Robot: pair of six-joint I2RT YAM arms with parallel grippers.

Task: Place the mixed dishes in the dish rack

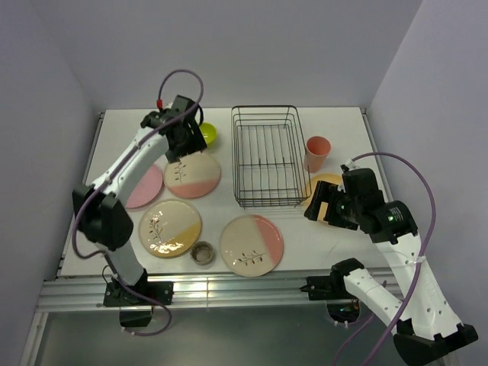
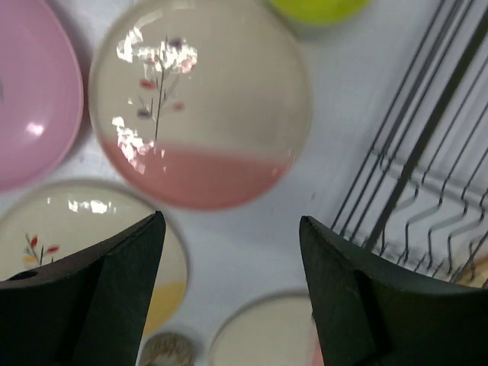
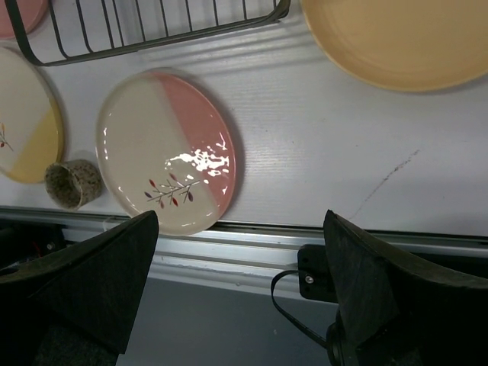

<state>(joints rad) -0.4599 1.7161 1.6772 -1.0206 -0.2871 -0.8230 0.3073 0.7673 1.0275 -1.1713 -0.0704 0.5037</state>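
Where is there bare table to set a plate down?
Bare table lies right of the near plate, in front of the orange plate, and in the far right corner behind the tumbler. Left of the rack is crowded with plates.

The top external camera looked steeply down from above the near edge over the whole white table [image 1: 305,244]. Both wrist cameras faced down close above it, sharing the black wire dish rack [image 2: 427,130].

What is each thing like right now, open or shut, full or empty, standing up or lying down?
dish rack, empty
left gripper, open, holding nothing
right gripper, open, holding nothing
salmon-pink tumbler, upright, mouth up
tiny grey cup, upright
five plates, flat, none in the rack
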